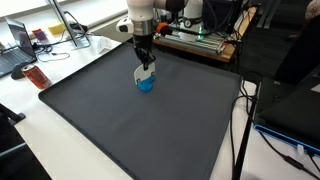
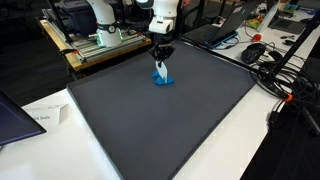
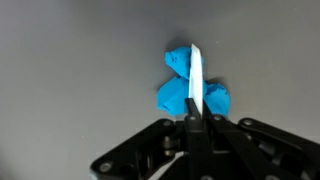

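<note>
A blue lumpy object lies on the dark grey mat, towards its far side in both exterior views. My gripper is shut on a broad, thin white piece, which sticks out past the fingertips and runs across the blue lumps. In both exterior views the gripper points straight down, and the white piece reaches down to the blue object. Whether the piece presses into the blue object or only touches it is not clear.
The mat covers most of a white table. A laptop and an orange item sit beside one edge. A metal rail with equipment runs behind the mat. Cables and a mouse lie by another edge, and a paper near a corner.
</note>
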